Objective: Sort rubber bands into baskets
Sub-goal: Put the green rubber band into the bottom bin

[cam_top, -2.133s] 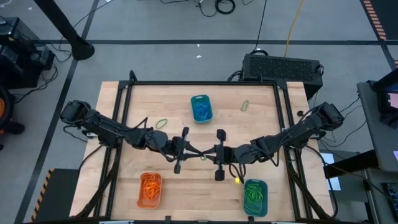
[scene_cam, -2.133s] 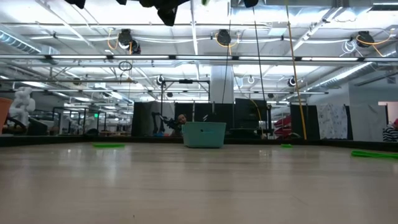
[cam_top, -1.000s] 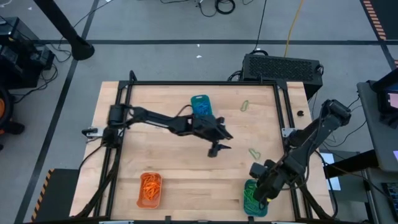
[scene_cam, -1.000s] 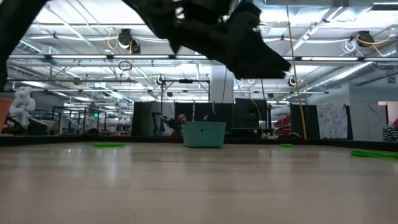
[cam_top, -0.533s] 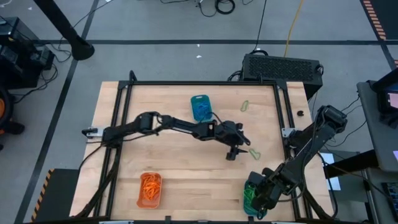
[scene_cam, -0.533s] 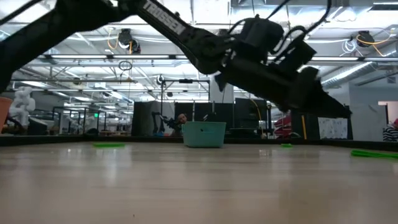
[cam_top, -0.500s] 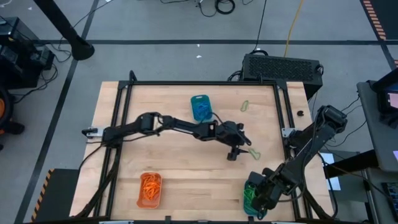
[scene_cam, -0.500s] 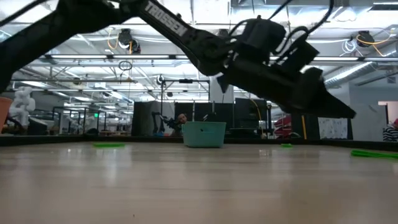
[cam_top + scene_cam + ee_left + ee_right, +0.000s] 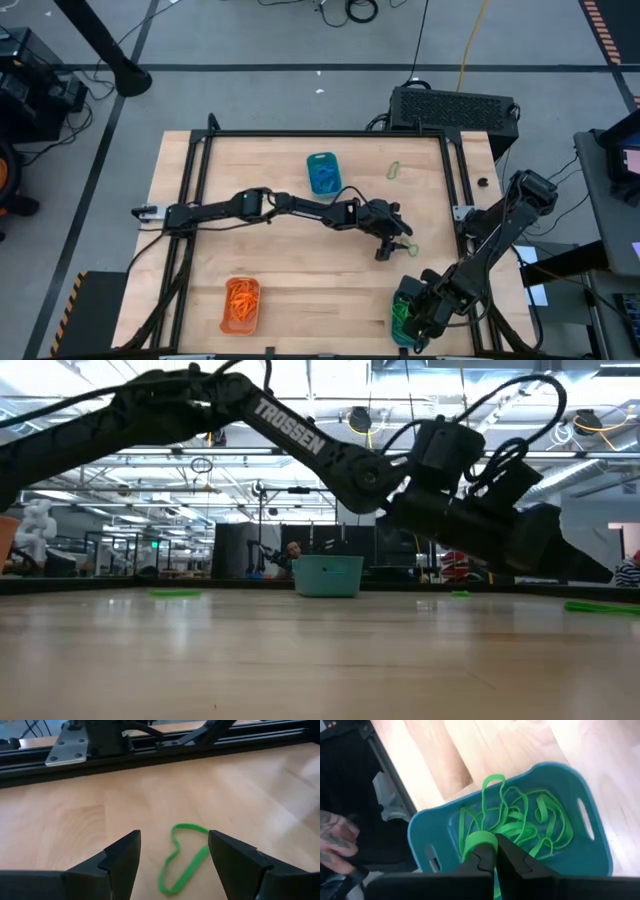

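Note:
A loose green rubber band (image 9: 183, 856) lies flat on the table right of centre (image 9: 406, 246). My left gripper (image 9: 172, 865) is low over it and open, one finger on either side, touching nothing. My right gripper (image 9: 493, 854) hangs shut over the teal basket (image 9: 590, 845) at the near right (image 9: 410, 318), which holds several green bands. A green band sits at its fingertips. The orange basket (image 9: 240, 305) holds orange bands at the near left. A second teal basket (image 9: 323, 173), far centre, holds blue bands. My right gripper pinches a green rubber band at one bend of its loop (image 9: 480, 839), between the tips of its two fingers. The fingers come steeply from above. The band hangs over the basket's inside; whether its lower part touches the bands below, I cannot tell.
Another green band (image 9: 395, 170) lies near the far right corner, and one shows at the left in the low view (image 9: 175, 593). Black frame rails (image 9: 150, 747) border the table. A person's hand (image 9: 335, 845) is beside the table's near right edge.
My left gripper has swung toward the table's right edge and sunk low, ending with its open fingers astride the loose green band. My right gripper has moved from the table's centre to the near right and sunk over the basket of green bands, still shut.

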Action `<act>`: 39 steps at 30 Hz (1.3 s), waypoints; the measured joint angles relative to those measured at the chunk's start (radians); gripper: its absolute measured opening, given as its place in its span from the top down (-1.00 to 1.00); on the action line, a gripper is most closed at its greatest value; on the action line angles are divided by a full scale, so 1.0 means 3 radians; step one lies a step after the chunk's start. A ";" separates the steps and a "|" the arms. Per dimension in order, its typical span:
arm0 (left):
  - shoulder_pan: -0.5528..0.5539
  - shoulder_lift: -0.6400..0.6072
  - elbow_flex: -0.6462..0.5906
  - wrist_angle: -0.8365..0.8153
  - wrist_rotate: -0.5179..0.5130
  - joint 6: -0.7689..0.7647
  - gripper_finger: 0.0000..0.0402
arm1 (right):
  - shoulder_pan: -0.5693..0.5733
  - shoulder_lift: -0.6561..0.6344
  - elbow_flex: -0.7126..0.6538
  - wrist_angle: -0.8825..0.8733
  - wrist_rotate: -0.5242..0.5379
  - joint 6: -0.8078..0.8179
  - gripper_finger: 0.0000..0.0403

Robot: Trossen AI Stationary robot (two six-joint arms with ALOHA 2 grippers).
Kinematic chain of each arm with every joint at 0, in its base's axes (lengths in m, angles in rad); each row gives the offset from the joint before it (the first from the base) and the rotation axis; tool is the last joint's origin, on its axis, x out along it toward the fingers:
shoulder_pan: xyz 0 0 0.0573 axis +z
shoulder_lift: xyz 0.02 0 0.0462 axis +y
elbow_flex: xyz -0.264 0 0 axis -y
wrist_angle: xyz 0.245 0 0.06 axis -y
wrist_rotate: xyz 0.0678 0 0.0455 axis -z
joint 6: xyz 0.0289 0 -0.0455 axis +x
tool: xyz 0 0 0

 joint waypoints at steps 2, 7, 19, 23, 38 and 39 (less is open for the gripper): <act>0.0013 0.0066 0.0083 -0.0001 0.0014 -0.0050 -0.19 | 0.0000 0.0020 0.0000 0.0001 0.0063 0.0001 1.00; 0.0013 0.0186 0.0163 -0.0036 0.0088 -0.0144 -0.19 | -0.0001 0.0027 0.0000 -0.0001 0.0111 0.0050 0.93; 0.0014 0.0192 0.0163 -0.0247 0.0134 -0.0127 -0.16 | 0.0000 0.0027 0.0000 -0.0293 -0.0196 0.0360 0.36; 0.0014 0.0192 0.0163 -0.0260 0.0108 -0.0130 0.04 | 0.0000 0.0027 0.0000 -0.0281 -0.0339 0.0332 0.25; -0.0032 0.0153 0.0158 -0.0284 0.0064 -0.0135 0.98 | -0.0023 0.0022 0.0006 -0.0295 -0.0265 0.0352 0.21; -0.0037 0.0129 0.0154 -0.0330 0.0078 -0.0138 0.98 | -0.0025 0.0013 0.0037 -0.0325 -0.0262 0.0347 0.21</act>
